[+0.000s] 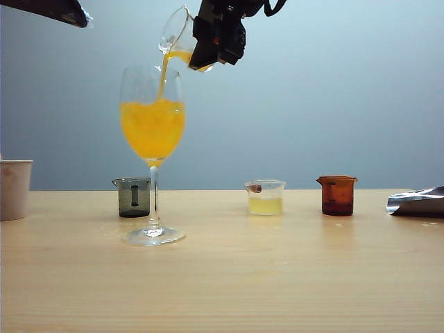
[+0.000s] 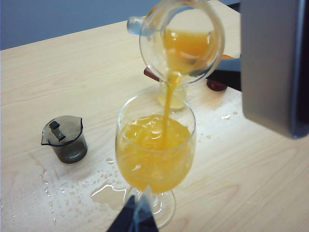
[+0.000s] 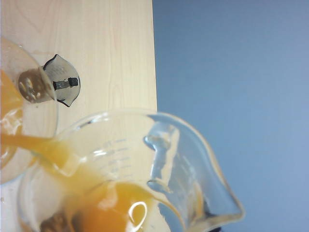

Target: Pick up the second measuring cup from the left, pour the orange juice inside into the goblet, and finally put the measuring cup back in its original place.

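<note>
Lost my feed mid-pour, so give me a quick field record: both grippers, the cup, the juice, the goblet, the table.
right gripper: above goblet, shut on measuring cup
measuring cup: tilted, lip over goblet
orange juice: streaming into bowl, some left in cup
goblet: upright, bowl about half full
left gripper: low beside goblet's foot, state unclear
table: wet splashes near goblet; grey cup, pale yellow cup, brown cup standing

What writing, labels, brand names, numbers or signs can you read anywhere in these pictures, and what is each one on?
No text can be read in any view.
The measuring cup, shut in the right pincer and tipped over the goblet, bears faint graduation lines, but any numbers are too blurred to read.
The grey cup, pale yellow cup and brown cup show no legible markings.
</note>
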You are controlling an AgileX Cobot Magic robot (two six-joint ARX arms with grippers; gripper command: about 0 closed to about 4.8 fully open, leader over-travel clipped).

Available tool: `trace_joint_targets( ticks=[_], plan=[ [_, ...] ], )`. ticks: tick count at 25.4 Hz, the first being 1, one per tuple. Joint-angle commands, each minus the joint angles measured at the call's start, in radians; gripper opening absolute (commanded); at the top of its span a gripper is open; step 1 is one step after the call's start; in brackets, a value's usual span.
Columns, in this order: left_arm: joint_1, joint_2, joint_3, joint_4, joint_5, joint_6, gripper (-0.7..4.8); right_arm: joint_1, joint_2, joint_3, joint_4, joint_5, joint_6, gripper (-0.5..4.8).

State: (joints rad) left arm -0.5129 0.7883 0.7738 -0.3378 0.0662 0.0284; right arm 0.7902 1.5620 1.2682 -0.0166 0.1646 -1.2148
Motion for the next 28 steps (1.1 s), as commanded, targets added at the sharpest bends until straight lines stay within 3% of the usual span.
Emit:
trace_joint_targets(
  ticks=[1, 18, 28],
  plan=[
    [-0.001, -0.002, 0.003, 0.0, -0.002, -0.002, -0.05, 0.004, -0.01, 0.007, 0.029, 0.002, -0.027, 1.15],
    [-0.001, -0.002, 0.003, -0.049, -0.002, -0.002, -0.05, 0.016, -0.01, 0.007, 0.093, 0.021, -0.106, 1.15],
    [-0.001, -0.002, 0.003, -0.05, -0.002, -0.002, -0.05, 0.016, -0.01, 0.007, 0.105, 0.021, -0.238, 1.15]
  ],
)
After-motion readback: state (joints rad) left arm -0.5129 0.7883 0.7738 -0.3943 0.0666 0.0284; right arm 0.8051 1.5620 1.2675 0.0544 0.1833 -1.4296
